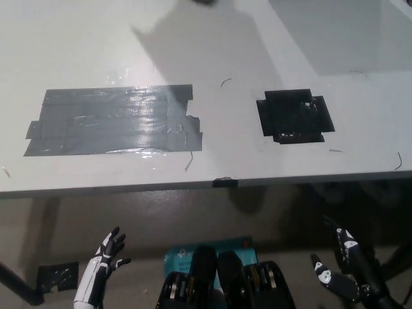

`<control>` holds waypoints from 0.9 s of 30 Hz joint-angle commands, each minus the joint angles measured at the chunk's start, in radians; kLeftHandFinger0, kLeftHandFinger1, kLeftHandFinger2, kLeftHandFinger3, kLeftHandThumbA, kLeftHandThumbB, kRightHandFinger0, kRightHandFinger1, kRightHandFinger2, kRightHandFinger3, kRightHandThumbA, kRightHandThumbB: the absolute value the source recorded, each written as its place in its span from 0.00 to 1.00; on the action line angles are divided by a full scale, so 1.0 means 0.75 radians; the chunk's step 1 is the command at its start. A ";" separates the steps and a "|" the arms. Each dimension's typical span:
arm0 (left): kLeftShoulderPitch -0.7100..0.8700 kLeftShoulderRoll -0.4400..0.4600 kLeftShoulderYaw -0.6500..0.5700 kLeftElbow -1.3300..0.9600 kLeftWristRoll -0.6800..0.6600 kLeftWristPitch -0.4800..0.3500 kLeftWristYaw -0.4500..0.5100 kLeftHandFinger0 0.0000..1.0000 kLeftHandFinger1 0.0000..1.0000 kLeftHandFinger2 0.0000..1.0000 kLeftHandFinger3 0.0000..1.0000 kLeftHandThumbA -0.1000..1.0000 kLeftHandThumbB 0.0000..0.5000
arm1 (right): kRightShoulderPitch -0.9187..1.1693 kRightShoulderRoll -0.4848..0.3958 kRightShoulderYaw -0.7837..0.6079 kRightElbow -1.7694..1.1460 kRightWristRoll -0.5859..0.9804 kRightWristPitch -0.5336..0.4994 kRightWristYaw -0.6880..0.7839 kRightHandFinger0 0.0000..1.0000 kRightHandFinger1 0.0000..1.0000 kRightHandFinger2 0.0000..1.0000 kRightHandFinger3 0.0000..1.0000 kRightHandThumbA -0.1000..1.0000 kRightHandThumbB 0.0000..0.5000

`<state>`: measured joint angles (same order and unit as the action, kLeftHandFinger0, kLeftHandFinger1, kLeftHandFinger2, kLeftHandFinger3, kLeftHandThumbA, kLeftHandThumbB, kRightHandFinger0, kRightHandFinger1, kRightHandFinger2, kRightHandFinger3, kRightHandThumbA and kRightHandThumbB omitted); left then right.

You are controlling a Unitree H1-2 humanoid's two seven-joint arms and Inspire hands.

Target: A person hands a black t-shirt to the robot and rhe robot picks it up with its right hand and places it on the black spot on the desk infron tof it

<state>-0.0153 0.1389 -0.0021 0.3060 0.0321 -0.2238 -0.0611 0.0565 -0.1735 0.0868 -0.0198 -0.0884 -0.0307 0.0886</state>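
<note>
No black t-shirt shows in the head view. A black spot (296,116) of tape lies on the white desk (212,38), right of the middle. My black right hand (341,267) hangs low at the bottom right, below the desk's front edge, open with fingers apart and nothing in it. At the bottom left my white left hand (106,257) rests below the desk, also open and holding nothing.
A large shiny grey tape patch (116,121) covers the desk's left part. A small black clip (225,182) sits on the desk's front edge. A shadow falls across the far middle of the desk. A teal box (183,254) lies on the floor below.
</note>
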 commanded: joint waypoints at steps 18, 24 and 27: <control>0.014 0.020 -0.010 -0.030 0.023 -0.041 -0.011 0.84 1.00 1.00 1.00 1.00 1.00 | -0.592 0.023 -0.138 -0.712 -0.174 0.334 -0.022 1.00 1.00 1.00 1.00 0.90 0.88; -0.013 0.024 -0.007 -0.032 0.021 -0.029 -0.014 0.83 1.00 1.00 1.00 1.00 1.00 | -0.833 0.046 -0.110 -0.439 -0.078 0.474 0.021 1.00 1.00 1.00 1.00 0.95 0.85; -0.006 0.021 -0.009 -0.038 0.029 -0.026 -0.010 0.85 1.00 1.00 1.00 1.00 1.00 | -0.958 0.068 -0.099 -0.244 -0.070 0.460 0.014 1.00 1.00 1.00 1.00 0.92 0.86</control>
<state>-0.0129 0.1439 -0.0026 0.3020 0.0484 -0.2233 -0.0611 -0.5619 -0.1360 0.0020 -0.2929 -0.1676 0.2487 0.0818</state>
